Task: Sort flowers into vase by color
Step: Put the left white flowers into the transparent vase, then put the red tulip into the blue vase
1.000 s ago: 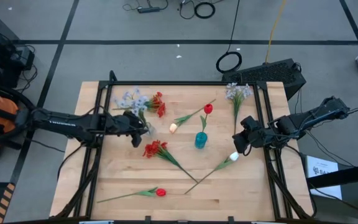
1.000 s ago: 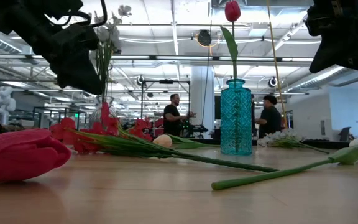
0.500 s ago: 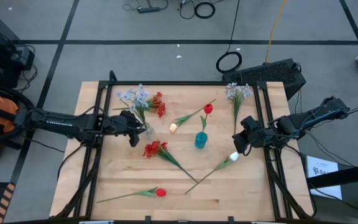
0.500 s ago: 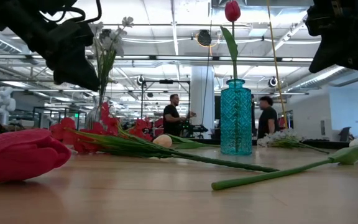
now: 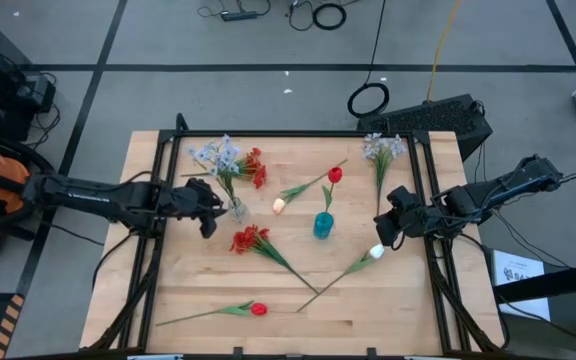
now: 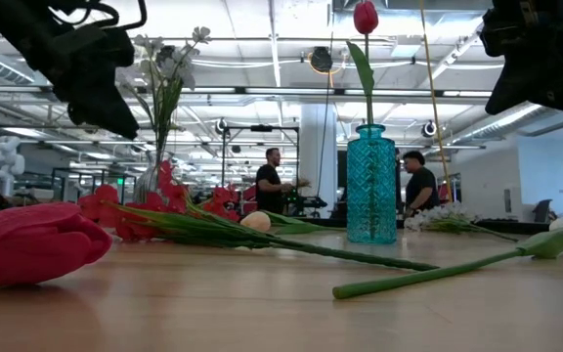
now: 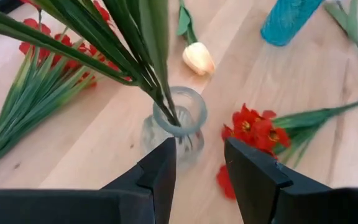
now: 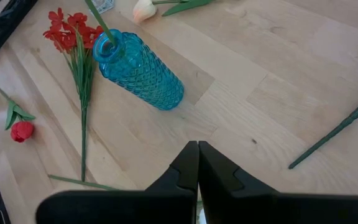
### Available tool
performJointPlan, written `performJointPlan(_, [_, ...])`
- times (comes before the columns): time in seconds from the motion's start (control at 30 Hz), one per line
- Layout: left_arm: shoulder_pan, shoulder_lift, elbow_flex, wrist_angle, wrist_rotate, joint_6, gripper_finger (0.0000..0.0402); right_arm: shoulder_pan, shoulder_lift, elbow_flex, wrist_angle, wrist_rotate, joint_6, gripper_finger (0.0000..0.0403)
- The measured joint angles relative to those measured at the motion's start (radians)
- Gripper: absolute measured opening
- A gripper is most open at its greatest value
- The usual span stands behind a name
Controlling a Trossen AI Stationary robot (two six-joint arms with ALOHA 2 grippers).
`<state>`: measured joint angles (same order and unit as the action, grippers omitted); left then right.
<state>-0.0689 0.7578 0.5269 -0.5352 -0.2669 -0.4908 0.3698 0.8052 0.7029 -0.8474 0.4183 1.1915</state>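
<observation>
My left gripper [image 7: 201,171] is open and hangs just short of a small clear glass vase [image 7: 176,121], on its left side and touching nothing. The pale blue-white spray [image 5: 218,157] stands with its stems in that vase [image 5: 236,210], leaning toward the far edge. A teal vase [image 5: 323,225] at mid-table holds a red rosebud [image 5: 335,175]. My right gripper [image 8: 197,165] is shut and hovers right of the teal vase [image 8: 143,70]. Red clusters [image 5: 248,238], a cream bud [image 5: 279,205], a white bud [image 5: 376,251] and another red rosebud [image 5: 259,309] lie flat on the table.
A second pale spray [image 5: 381,148] lies at the far right corner and a red cluster [image 5: 255,167] beside the clear vase. Black frame rails [image 5: 158,240] run along both table sides. Bare wood shows at the near right. People stand far off in the room [image 6: 274,181].
My left gripper has drawn back toward the table's left edge and risen a little, coming away from the blue-white spray's stems. The spray has stayed standing in the clear vase, swung slightly more upright. My right arm has kept still.
</observation>
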Motion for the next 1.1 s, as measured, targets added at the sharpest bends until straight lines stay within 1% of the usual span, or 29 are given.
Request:
performJointPlan(0.1, [-0.042,0.002,0.037,-0.066,0.0,-0.002,0.0137,0.0,0.0,0.0,0.0,0.0,0.0,0.0])
performJointPlan(0.17, [-0.079,0.011,0.064,-0.071,0.0,-0.011,0.0129,0.0,0.0,0.0,0.0,0.0,0.0,0.0])
performJointPlan(0.37, [-0.22,0.075,0.111,-0.079,0.0,-0.126,0.0098,0.0,0.0,0.0,0.0,0.002,0.0,0.0])
performJointPlan(0.53, [-0.338,0.187,0.161,-0.074,0.0,-0.225,0.0076,0.0,0.0,0.0,0.002,0.003,0.0,0.0])
performJointPlan(0.67, [-0.419,0.299,0.222,-0.072,0.0,-0.273,0.0066,0.0,0.0,0.0,0.003,0.003,-0.001,0.0])
performJointPlan(0.8, [-0.461,0.399,0.276,-0.07,0.0,-0.336,0.0065,0.0,0.0,0.0,0.007,0.002,-0.003,0.0])
performJointPlan(0.87, [-0.474,0.44,0.292,-0.069,0.018,-0.374,0.0065,0.0,0.0,0.0,0.007,0.002,-0.006,0.0])
performJointPlan(0.97, [-0.489,0.488,0.296,-0.048,0.058,-0.431,0.0065,0.0,0.0,0.0,0.007,0.001,-0.006,0.0])
performJointPlan(1.1, [-0.508,0.541,0.296,-0.044,0.087,-0.542,0.0065,0.0,0.001,0.0,0.007,-0.002,-0.006,0.0])
